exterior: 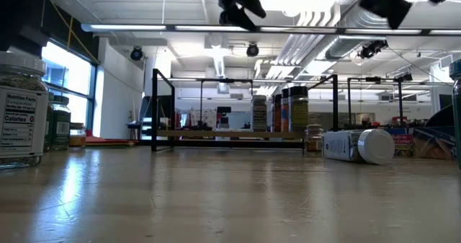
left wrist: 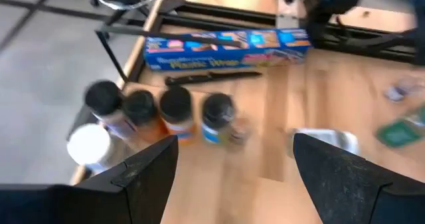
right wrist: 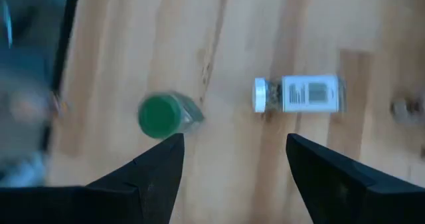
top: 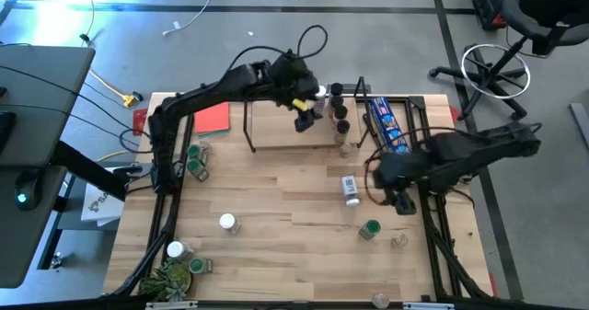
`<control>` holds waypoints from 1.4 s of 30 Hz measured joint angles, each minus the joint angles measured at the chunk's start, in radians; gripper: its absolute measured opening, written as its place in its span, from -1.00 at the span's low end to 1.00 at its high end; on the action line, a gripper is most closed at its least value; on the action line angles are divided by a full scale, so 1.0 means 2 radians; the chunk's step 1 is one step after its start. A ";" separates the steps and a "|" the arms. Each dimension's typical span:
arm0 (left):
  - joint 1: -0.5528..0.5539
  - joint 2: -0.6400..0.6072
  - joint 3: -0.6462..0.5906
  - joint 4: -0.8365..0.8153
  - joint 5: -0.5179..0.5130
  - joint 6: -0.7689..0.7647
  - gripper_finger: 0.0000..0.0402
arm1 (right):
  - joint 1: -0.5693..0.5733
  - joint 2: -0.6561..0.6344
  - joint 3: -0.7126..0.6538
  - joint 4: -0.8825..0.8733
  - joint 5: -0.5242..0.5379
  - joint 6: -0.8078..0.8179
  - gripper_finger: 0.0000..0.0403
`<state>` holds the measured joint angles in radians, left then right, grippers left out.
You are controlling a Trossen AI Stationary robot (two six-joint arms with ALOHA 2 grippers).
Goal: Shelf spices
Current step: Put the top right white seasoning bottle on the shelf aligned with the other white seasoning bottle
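The shelf (top: pixel 293 133) stands at the table's far side, with several spice jars (top: pixel 339 109) in a row at its right end; the left wrist view shows their dark lids (left wrist: pixel 176 106) and one white lid (left wrist: pixel 88 144). My left gripper (top: pixel 306 119) hangs open above the shelf, just left of that row, holding nothing. My right gripper (top: pixel 402 201) is open above the table's right part. Below it a white-lidded jar (right wrist: pixel 299 94) lies on its side and a green-lidded jar (right wrist: pixel 163 115) stands on its base. More jars stand at the left (top: pixel 196 159) and near left (top: pixel 179 250).
A long blue packet (top: pixel 386 124) lies right of the shelf, a red card (top: pixel 212 119) at its left. A white-lidded jar (top: pixel 227 223) stands mid-table. A small plant (top: pixel 170 278) sits at the near left corner. Bare wood lies between the shelf and the near edge.
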<state>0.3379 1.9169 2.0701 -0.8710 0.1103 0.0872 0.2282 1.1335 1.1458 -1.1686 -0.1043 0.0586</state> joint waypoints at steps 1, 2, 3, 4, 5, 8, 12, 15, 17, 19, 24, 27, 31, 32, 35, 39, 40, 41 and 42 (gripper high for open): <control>-0.009 -0.007 0.000 -0.011 -0.011 -0.006 0.46 | -0.016 0.016 0.000 0.002 -0.011 -0.054 0.28; -0.017 -0.013 0.000 -0.023 -0.023 -0.014 0.46 | -0.032 0.033 0.000 0.004 -0.017 -0.108 0.28; -0.026 -0.018 0.000 -0.037 -0.037 -0.021 0.46 | -0.044 0.052 0.000 0.007 -0.021 -0.162 0.28; -0.034 -0.025 0.000 -0.052 -0.050 -0.031 0.46 | -0.054 0.070 0.000 0.010 -0.024 -0.217 0.28; -0.041 -0.030 0.000 -0.068 -0.061 -0.041 0.46 | -0.063 0.087 0.000 0.014 -0.024 -0.269 0.28; -0.059 -0.046 0.000 -0.117 -0.090 -0.071 0.46 | -0.085 0.138 0.000 0.029 -0.027 -0.410 0.28; -0.084 -0.056 0.000 -0.177 -0.116 -0.108 0.46 | -0.100 0.205 0.000 0.052 -0.023 -0.511 0.28; -0.101 -0.059 0.000 -0.207 -0.130 -0.116 0.46 | -0.104 0.244 0.000 0.068 -0.011 -0.529 0.28; -0.108 -0.059 0.000 -0.221 -0.137 -0.115 0.46 | -0.101 0.262 0.000 0.079 0.006 -0.537 0.28; -0.114 -0.058 0.000 -0.228 -0.139 -0.105 0.46 | -0.098 0.273 0.000 0.090 0.015 -0.544 0.28; -0.121 -0.058 0.000 -0.227 -0.139 -0.082 0.46 | -0.095 0.288 0.000 0.090 0.038 -0.545 0.28; -0.121 -0.058 0.000 -0.227 -0.139 -0.074 0.46 | -0.094 0.288 0.000 0.082 0.071 -0.545 0.28; -0.121 -0.058 0.000 -0.228 -0.139 -0.069 0.46 | -0.094 0.282 0.000 0.061 0.074 -0.531 0.28; -0.121 -0.058 0.000 -0.227 -0.139 -0.069 0.46 | -0.094 0.281 0.000 0.060 0.066 -0.530 0.28; -0.121 -0.058 0.000 -0.227 -0.139 -0.069 0.46 | -0.094 0.281 -0.013 0.076 0.058 -0.535 0.28; -0.120 -0.058 0.000 -0.218 -0.139 -0.079 0.46 | -0.094 0.280 -0.035 0.117 0.088 -0.544 0.28; -0.120 -0.058 0.000 -0.216 -0.139 -0.082 0.46 | -0.094 0.280 -0.040 0.124 0.091 -0.544 0.28; -0.120 -0.058 0.000 -0.214 -0.139 -0.084 0.46 | -0.094 0.280 -0.045 0.132 0.091 -0.545 0.28; -0.121 -0.058 0.000 -0.209 -0.139 -0.088 0.46 | -0.094 0.279 -0.050 0.140 0.092 -0.547 0.28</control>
<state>0.0967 1.8004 2.0701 -1.2900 -0.1676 -0.0883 0.0395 1.6916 1.0466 -0.8895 0.0796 -1.0348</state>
